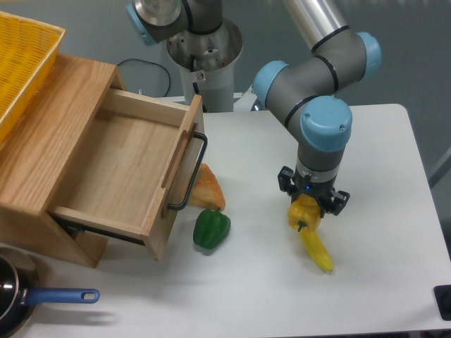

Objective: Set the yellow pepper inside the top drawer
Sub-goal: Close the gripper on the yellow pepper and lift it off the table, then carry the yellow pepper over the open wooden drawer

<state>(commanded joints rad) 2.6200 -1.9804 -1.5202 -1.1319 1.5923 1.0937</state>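
Camera view, single frame. Gripper (308,204) pointed straight down over the right half of the table (380,176), its jaws set to either side of the pepper (303,213). Pepper sat directly under the wrist, between the fingers, green stem end facing the camera. Jaws looked closed on the pepper, but whether it was lifted clear of the table or resting on it could not be told. A banana (317,251) lay just below and touching or nearly touching the pepper, long axis running toward the near right.

Drawer (123,169) stood pulled out, well apart to the left of the gripper, open side up, black handle (192,172) facing right toward the arm. Between lay a green pepper (211,229) and an orange-tan piece of food (206,189) just beside the handle.

Judgement: the carry ran leftward and needed height enough to clear the drawer front and handle; the banana could be dragged along if it clung
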